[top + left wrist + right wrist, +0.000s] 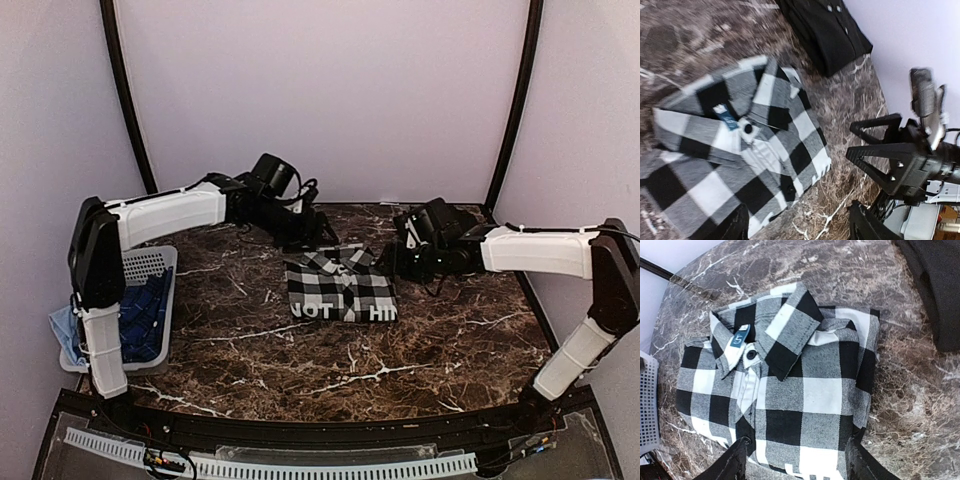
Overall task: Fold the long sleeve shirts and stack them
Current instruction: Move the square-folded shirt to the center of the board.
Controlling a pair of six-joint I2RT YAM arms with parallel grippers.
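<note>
A black-and-white check shirt (340,287) lies folded on the marble table, collar to the back, with white letters on a black band at its near edge. It also shows in the left wrist view (735,150) and the right wrist view (790,390). My left gripper (316,238) is open and empty, just behind the shirt's back left corner; its fingertips (735,226) hover clear of the shirt. My right gripper (393,258) is open and empty, at the shirt's back right corner. Its fingertips (727,465) hover near the collar end, not touching it.
A folded black garment with buttons (826,31) lies on the table behind the check shirt; it also shows in the right wrist view (935,290). A white perforated basket (152,268) holding blue cloth (145,315) stands at the table's left edge. Dark poles and pale walls enclose the back.
</note>
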